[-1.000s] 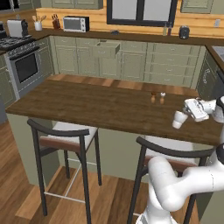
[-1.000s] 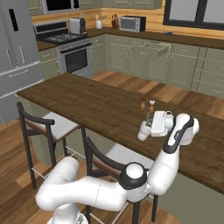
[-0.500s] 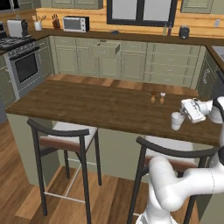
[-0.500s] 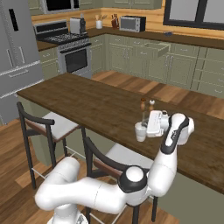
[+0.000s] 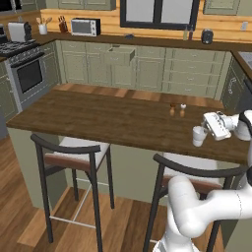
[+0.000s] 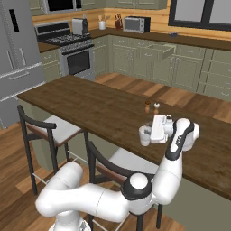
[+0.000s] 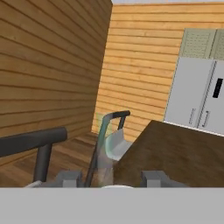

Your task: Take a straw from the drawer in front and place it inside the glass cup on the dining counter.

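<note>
The glass cup [image 5: 198, 136] [image 6: 145, 135] stands near the front edge of the dining counter [image 5: 108, 118] [image 6: 90, 103]. My gripper [image 5: 207, 130] [image 6: 151, 131] lies level just beside the cup and points at it. In the hand view the cup [image 7: 110, 151] sits between my two fingertips, which stand well apart, so the gripper [image 7: 111, 178] is open. Something thin and greenish slants up by the cup's left side; I cannot tell what it is or how far down it reaches. The drawer [image 5: 121, 54] [image 6: 161, 48] hangs open in the far cabinet row.
Two small shakers [image 5: 176, 109] [image 6: 151, 107] stand on the counter just behind the cup. Bar stools [image 5: 74, 147] [image 6: 45, 126] line the counter's near side, one right below the cup [image 7: 35, 140]. A stove [image 5: 24, 69] stands at far left.
The hand has edged a little closer to the glass cup. The cup was leaning and now stands upright.
</note>
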Controlling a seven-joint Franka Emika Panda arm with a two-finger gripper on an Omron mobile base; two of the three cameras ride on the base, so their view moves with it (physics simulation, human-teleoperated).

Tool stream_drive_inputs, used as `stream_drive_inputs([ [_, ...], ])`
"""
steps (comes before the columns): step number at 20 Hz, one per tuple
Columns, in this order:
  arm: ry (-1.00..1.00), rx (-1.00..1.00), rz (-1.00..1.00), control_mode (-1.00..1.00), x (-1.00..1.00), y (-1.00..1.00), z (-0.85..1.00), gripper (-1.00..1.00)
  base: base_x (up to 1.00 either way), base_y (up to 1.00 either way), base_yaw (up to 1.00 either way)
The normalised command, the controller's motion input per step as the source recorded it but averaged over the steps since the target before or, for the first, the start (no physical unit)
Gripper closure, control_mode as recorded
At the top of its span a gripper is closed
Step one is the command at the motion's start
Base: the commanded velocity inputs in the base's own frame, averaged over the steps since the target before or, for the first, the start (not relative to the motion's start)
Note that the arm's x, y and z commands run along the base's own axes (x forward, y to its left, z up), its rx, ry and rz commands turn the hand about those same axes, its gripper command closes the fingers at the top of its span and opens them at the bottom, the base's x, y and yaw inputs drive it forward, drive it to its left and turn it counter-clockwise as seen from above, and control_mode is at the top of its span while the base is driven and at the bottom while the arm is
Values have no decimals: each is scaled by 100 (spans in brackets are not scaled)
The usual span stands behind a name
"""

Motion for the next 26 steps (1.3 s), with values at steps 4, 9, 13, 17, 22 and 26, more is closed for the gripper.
stream_drive_inputs([
  [4, -1, 0, 1, -100, 0, 0, 0, -100, 0, 0, 0],
  [9, -3, 0, 0, -100, -3, 0, 16, -100, 0, 0, 0],
  [13, -12, 0, 0, -100, -24, -3, 56, -100, 0, 0, 0],
  [17, -14, 0, 0, -100, -56, -6, 64, -100, 0, 0, 0],
  [22, -10, 0, 0, -100, -55, 5, 64, -100, 0, 0, 0],
  [26, -2, -2, 0, -100, -22, 26, 26, -100, 0, 0, 0],
])
